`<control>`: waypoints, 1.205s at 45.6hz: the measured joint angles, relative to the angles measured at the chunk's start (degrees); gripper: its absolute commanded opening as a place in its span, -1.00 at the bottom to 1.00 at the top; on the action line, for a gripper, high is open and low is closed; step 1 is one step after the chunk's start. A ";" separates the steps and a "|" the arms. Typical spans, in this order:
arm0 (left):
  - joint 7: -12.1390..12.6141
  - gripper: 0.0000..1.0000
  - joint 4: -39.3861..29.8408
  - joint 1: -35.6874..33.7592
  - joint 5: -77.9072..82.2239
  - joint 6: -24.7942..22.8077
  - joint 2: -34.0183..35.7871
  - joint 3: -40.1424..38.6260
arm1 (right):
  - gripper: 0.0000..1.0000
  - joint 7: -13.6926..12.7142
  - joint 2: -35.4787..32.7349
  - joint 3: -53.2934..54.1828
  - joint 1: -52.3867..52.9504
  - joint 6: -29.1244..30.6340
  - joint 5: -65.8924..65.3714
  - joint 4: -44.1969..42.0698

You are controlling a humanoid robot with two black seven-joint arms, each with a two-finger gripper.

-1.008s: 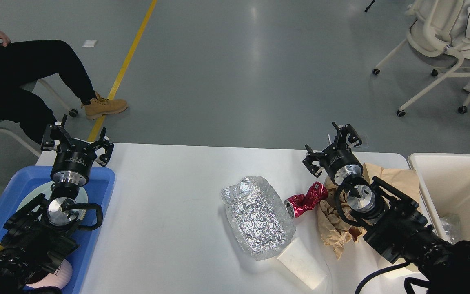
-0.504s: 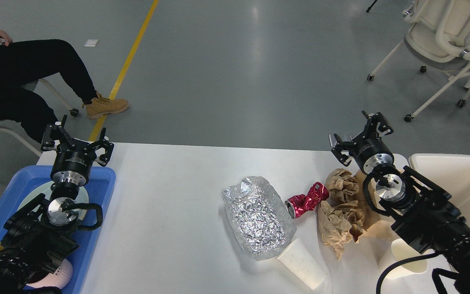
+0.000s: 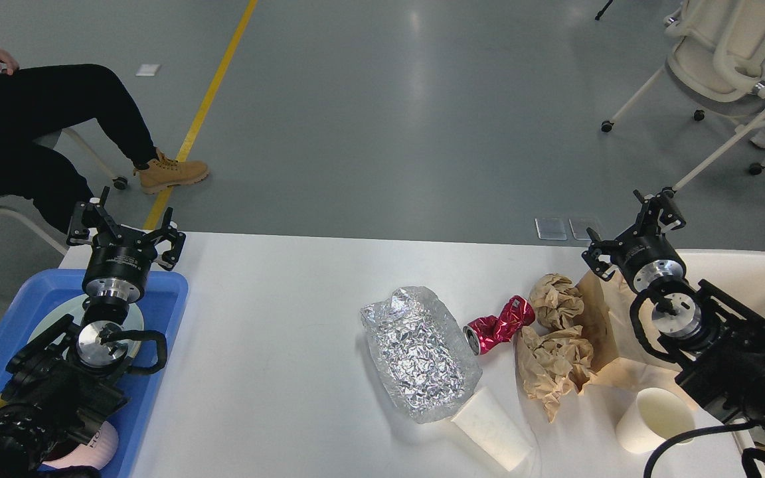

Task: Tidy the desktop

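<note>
- Upper left of frame: seated person in black trousers, tan boot on grey floor beside yellow floor line.
- Left edge, lower half: blue tray on the left end of the desktop; pale round plate inside, mostly hidden under the left arm; pink-and-white cup at the tray's near end.
- Left gripper above the tray's far edge, fingers spread wide, nothing between them.
- Desktop: white, rounded corners, filling lower frame from the tray to the right edge.
- Centre: crumpled foil sheet, lying flat; near end overlapping a white paper cup tipped on its side.
- Just right of foil: crushed red can, on its side, open end toward the foil, far end touching crumpled brown paper.
- Right of can: brown paper ball; below it a second crumpled brown wad; both against a flat brown paper bag.
- Lower right: upright white paper cup, open mouth up, near the bag's corner.
- Right gripper at the desktop's far right edge, above the bag's upper corner; fingers apart, holding nothing.
- Right edge: cream bin, largely hidden by the right arm.
- Upper right: white wheeled chair on the floor, well apart from the desktop.
</note>
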 measured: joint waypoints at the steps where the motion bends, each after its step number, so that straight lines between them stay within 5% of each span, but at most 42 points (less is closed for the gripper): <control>1: 0.00 0.93 0.00 0.00 0.00 0.00 0.00 0.00 | 1.00 0.00 -0.25 0.06 -0.03 0.00 0.00 -0.01; 55: -0.03 0.93 0.02 0.00 0.00 0.00 0.00 -0.01 | 1.00 0.63 -1.78 -0.26 -4.12 0.11 0.07 0.30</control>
